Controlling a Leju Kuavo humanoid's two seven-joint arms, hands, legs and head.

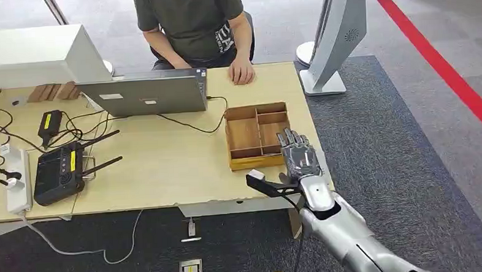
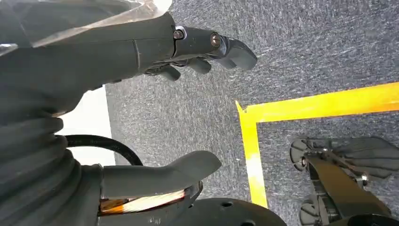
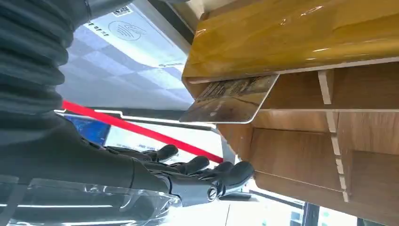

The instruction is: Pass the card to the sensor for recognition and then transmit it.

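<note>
Reaching my right hand (image 1: 299, 156), fingers spread and empty, at the tray (image 1: 243, 162); next, pinch the card (image 3: 229, 99) leaning inside.

Brown wooden tray (image 1: 243, 136), pale wood table (image 1: 166, 170), grey carpet (image 1: 386, 142), red floor stripe (image 1: 444, 66), silver laptop (image 1: 148, 94)

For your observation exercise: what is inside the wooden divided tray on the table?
A card leans in one compartment of the tray. Other visible compartments look bare; the right hand covers the near corner.
</note>
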